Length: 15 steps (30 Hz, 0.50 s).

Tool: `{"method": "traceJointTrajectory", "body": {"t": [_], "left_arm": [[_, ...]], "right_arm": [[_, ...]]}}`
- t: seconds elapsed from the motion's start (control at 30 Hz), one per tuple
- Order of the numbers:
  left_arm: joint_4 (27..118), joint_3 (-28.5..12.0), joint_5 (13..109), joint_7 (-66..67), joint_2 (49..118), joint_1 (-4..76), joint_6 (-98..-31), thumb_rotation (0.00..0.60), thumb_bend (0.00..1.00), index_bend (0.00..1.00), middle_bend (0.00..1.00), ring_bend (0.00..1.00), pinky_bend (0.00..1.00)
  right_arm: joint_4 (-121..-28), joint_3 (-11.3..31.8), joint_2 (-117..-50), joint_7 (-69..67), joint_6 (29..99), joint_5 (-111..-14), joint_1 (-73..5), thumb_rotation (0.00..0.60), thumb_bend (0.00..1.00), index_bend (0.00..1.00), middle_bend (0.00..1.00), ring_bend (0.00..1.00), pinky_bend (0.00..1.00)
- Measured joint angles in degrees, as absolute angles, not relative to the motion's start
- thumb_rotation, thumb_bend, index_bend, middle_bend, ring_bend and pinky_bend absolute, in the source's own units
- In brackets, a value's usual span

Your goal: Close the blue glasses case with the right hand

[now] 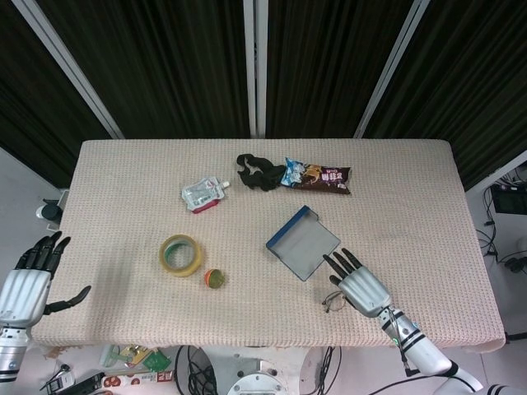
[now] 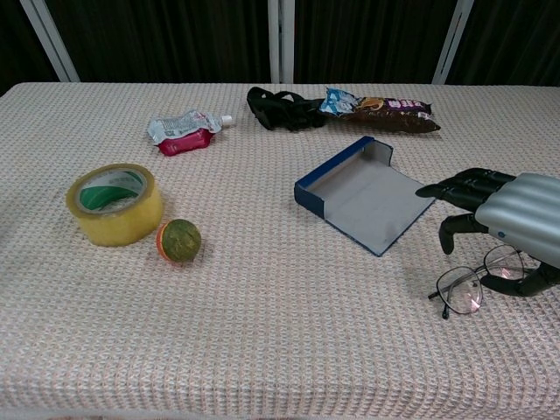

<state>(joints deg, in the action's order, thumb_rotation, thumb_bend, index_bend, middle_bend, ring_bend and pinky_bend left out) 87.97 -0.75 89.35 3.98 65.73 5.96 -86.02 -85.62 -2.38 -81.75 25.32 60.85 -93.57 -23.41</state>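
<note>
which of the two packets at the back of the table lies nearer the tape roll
The small silver-and-red spout pouch, left of the black strap; the long brown snack packet lies far to the right of it.

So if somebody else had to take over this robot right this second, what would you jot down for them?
Right robot hand: empty, fingers spread, just off the open flap of the blue glasses case, above the glasses.
Left robot hand: empty, off the table's left edge.
Case: mid-table, lying open, nothing inside.
Done: nothing yet.
Left: fold the flap shut with the right robot hand.
</note>
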Motion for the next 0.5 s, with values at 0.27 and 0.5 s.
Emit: {"method": "traceJointTrajectory", "body": {"t": [0.27, 0.5], "left_arm": [[88.19, -0.69, 89.05, 4.24, 65.49, 5.96, -85.59, 0.206, 0.15, 0.02, 0.03, 0.06, 0.19], [87.93, -0.66, 88.78, 4.00, 65.57, 5.93, -85.31, 0.207, 0.16, 0.02, 0.03, 0.06, 0.19]], "right_arm": [[-85.37, -2.48, -81.98, 25.66, 60.57, -92.55, -23.73, 0.600, 0.30, 0.46, 0.00, 0.00, 0.00], [-85.14, -2.72, -82.19, 25.87, 60.74, -92.08, -23.81, 0.600, 0.31, 0.50, 0.00, 0.00, 0.00]]}}
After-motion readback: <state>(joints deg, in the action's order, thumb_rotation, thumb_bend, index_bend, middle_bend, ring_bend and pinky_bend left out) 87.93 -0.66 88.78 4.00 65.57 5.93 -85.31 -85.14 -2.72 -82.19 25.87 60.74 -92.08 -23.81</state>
